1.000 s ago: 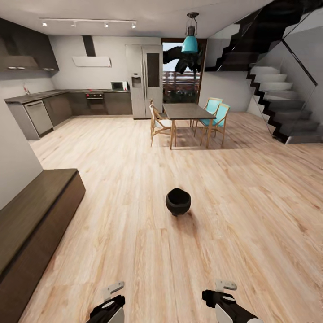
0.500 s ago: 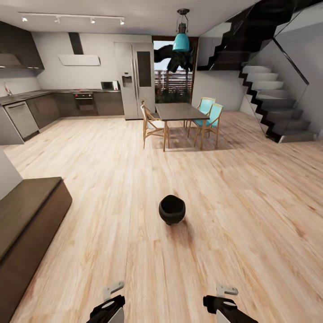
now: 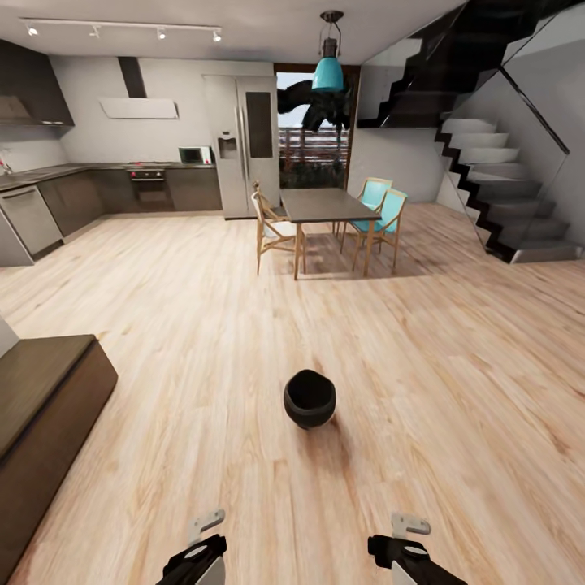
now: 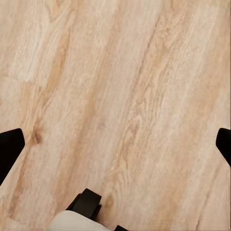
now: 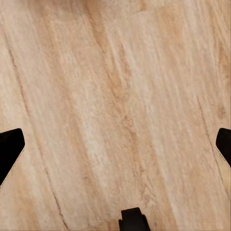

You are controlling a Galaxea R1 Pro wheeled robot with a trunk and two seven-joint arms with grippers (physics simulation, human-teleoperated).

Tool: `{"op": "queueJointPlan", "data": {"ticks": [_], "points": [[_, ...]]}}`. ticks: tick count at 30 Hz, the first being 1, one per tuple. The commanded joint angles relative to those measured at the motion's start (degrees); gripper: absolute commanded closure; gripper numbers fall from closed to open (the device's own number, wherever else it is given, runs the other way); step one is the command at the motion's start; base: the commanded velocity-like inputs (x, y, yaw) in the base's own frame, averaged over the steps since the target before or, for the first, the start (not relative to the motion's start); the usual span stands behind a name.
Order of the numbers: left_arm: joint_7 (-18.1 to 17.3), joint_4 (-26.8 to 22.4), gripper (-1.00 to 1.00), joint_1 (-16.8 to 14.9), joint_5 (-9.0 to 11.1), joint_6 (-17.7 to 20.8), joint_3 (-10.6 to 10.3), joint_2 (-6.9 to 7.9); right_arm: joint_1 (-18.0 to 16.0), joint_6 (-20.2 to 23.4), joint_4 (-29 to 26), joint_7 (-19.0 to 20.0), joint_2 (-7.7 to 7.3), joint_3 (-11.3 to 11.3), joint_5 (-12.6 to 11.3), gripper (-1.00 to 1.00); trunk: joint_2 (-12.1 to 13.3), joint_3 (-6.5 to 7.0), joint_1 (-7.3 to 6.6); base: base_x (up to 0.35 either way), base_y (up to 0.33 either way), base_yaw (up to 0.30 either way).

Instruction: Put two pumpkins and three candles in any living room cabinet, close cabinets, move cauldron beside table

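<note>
Standing on floor (image 3: pixel 455 366): cauldron (image 3: pixel 309 398); cabinet (image 3: pixel 45 406) cut off; left gripper (image 4: pixel 115 144), right gripper (image 5: pixel 115 144) spread wide, empty.

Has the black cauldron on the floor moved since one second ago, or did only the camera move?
Cannot tell for sure, but probably not. The cauldron sits lower in the head view now, yet the dining table and cabinet shifted too, so the camera moved.

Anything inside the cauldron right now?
The cauldron stands on the bare wood floor, mouth open toward the head camera. Its interior reads as plain black; nothing shows inside, though the dark bottom could hide something small.
</note>
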Motion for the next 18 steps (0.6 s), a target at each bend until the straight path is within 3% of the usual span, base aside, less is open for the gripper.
{"op": "queueJointPlan", "data": {"ticks": [1,14,18], "points": [[0.3,0.0,-1.00,0.0,0.5,-0.1,-0.5,0.03,0.0,0.1,-0.1,-0.3,-0.01,0.5,-0.5,-1.00,0.0,-0.05,0.03,0.344,-0.086,0.000],[0.3,0.0,-1.00,0.0,0.6,-0.1,-0.5,-0.16,0.0,0.1,-0.1,-0.3,0.07,0.6,-0.3,-1.00,0.0,-0.05,0.03,0.343,-0.017,0.000],[0.4,-0.2,-1.00,0.0,0.6,0.2,-0.4,-0.82,0.0,0.2,-0.6,-0.1,0.08,0.6,-0.3,-1.00,0.0,-0.05,0.03,0.165,0.000,0.000]]}}
